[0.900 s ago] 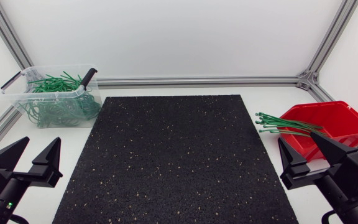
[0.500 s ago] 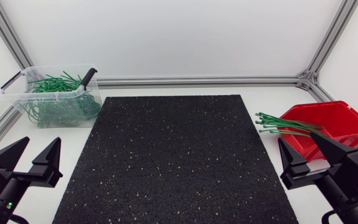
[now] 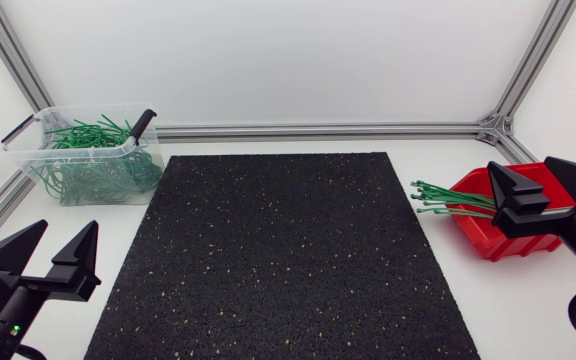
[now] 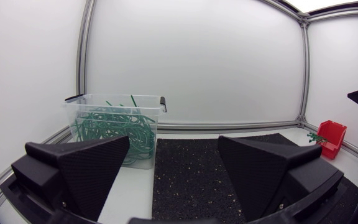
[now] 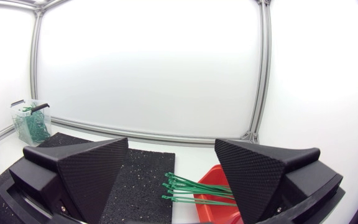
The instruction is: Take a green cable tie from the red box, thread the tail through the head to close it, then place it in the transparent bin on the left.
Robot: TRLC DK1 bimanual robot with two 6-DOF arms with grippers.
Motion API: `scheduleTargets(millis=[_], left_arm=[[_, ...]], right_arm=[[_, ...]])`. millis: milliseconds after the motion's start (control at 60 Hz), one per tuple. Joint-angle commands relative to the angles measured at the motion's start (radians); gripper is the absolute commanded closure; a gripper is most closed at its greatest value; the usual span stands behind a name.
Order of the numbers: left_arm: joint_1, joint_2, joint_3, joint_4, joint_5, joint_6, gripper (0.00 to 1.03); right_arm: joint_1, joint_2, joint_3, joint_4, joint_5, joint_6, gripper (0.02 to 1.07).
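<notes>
The green cable ties (image 3: 454,200) lie as a loose bundle in the red box (image 3: 488,238) at the right side of the table. Their ends stick out over the box's edge toward the black mat (image 3: 278,250). I judge them to be very light, thin and springy, with a smooth plastic surface that may slip between broad fingers. The bundle also makes it hard to separate only one tie. The best place to take hold seems to be one of the free ends outside the box, where a single tie stands a little apart from the others.

The right gripper (image 3: 520,172) hangs over the red box, its fingers wide apart and holding nothing. The left gripper (image 3: 68,228) is near the front left corner, beside the mat, also wide open and empty. The transparent bin (image 3: 28,150) at the far left holds many looped green ties (image 3: 93,165).

No brand, label or writing can be read anywhere.
</notes>
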Motion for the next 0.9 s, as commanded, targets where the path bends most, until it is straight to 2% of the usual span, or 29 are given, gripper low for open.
scheduleTargets(millis=[0, 83, 217, 300, 483, 600, 750, 883], left_arm=[[-0.005, -0.003, -0.043, -0.013, 0.007, -0.009, 0.04], [-0.002, -0.003, -0.041, -0.013, 0.007, -0.009, 0.04], [-0.002, -0.003, -0.041, -0.015, 0.006, -0.009, 0.04], [-0.001, -0.003, -0.041, -0.015, 0.006, -0.009, 0.04], [-0.001, 0.002, -0.041, -0.015, 0.006, -0.009, 0.04], [-0.002, 0.002, -0.041, -0.015, 0.006, -0.009, 0.04], [-0.001, 0.007, -0.041, -0.015, 0.004, -0.009, 0.04], [-0.002, 0.008, -0.041, -0.015, 0.004, -0.009, 0.04]], right_arm=[[-0.037, 0.099, 0.054, -0.013, -0.006, -0.026, 0.06], [-0.08, 0.188, 0.104, -0.042, -0.028, -0.052, 0.06], [-0.196, 0.309, 0.185, -0.118, -0.216, -0.103, 0.07], [-0.231, 0.378, 0.225, -0.161, -0.285, -0.15, 0.07], [-0.245, 0.535, 0.328, -0.284, -0.288, -0.316, 0.07], [-0.245, 0.621, 0.385, -0.362, -0.29, -0.565, 0.07], [-0.247, 0.701, 0.414, -0.365, -0.288, -0.635, 0.07], [-0.253, 0.766, 0.428, -0.385, -0.262, -0.81, 0.07]])
